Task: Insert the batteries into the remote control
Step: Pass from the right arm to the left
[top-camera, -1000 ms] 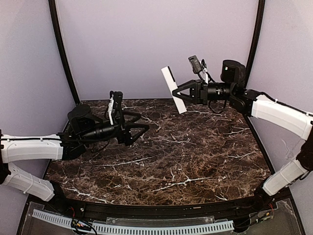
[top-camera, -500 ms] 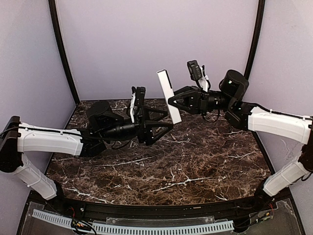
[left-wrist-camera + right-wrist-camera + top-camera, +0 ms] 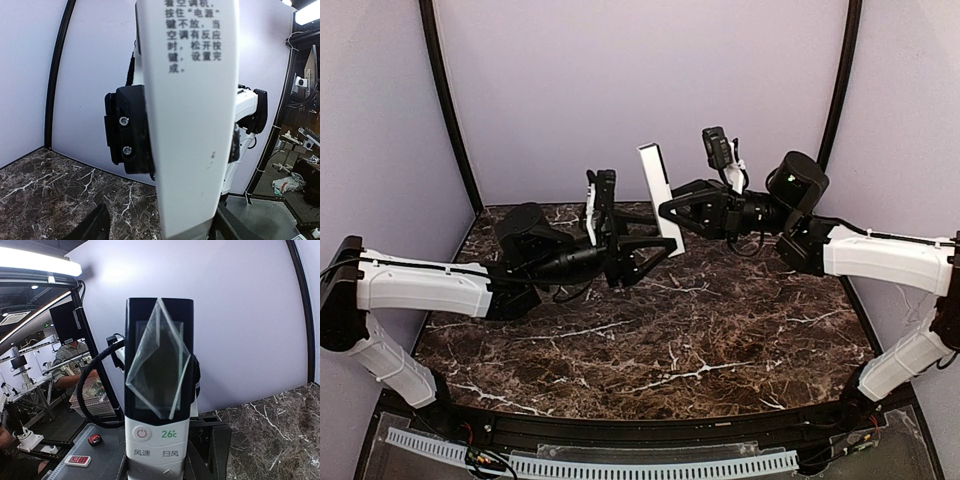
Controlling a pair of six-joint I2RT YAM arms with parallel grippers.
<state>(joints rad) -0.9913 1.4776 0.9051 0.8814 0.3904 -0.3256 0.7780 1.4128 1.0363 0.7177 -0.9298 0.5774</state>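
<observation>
The remote control (image 3: 655, 180) is a white bar held upright in the air above the back of the table. My right gripper (image 3: 672, 210) is shut on its lower half. In the right wrist view its dark display end (image 3: 159, 360) points up, with a loose clear film on it, and the jaws (image 3: 157, 475) clamp the white button part. My left gripper (image 3: 662, 230) is open, with its fingers on either side of the remote's lower end. The left wrist view shows the remote's white back (image 3: 192, 125) with grey print, between my open fingers (image 3: 165, 231). No batteries are in view.
The dark marble table (image 3: 720, 330) lies below both arms. Purple walls and black frame posts (image 3: 448, 110) close in the back and sides. The right wrist view looks out past the table edge to a workshop with a person and baskets.
My left arm has reached right and forward to the remote. My right gripper has carried the remote left and more upright, so that its lower end now stands between my left fingers.
</observation>
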